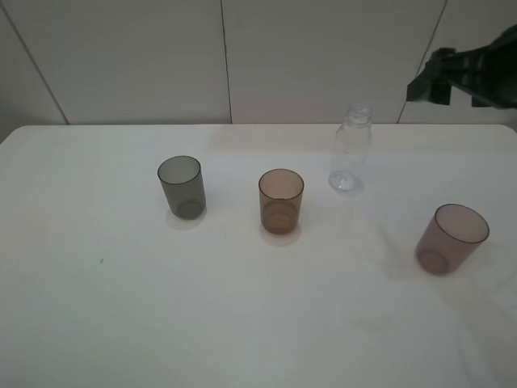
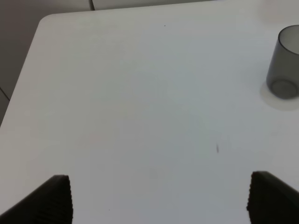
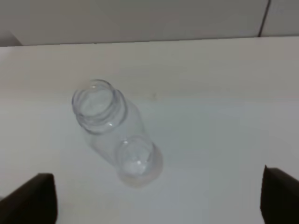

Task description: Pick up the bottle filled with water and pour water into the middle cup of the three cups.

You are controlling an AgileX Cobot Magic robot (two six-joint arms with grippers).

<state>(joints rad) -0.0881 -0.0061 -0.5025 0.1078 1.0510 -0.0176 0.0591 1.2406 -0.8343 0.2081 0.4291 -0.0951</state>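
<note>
At frame edge — right gripper point(image 1: 428, 87), half cut off

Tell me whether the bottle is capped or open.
Open. The clear bottle stands upright on the white table with no cap; the right wrist view looks straight into its bare threaded neck.

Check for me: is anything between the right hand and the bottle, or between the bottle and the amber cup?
Nothing visible. The right hand is open, up and to the right of the bottle, with bare table between the bottle and the amber cup.
</note>
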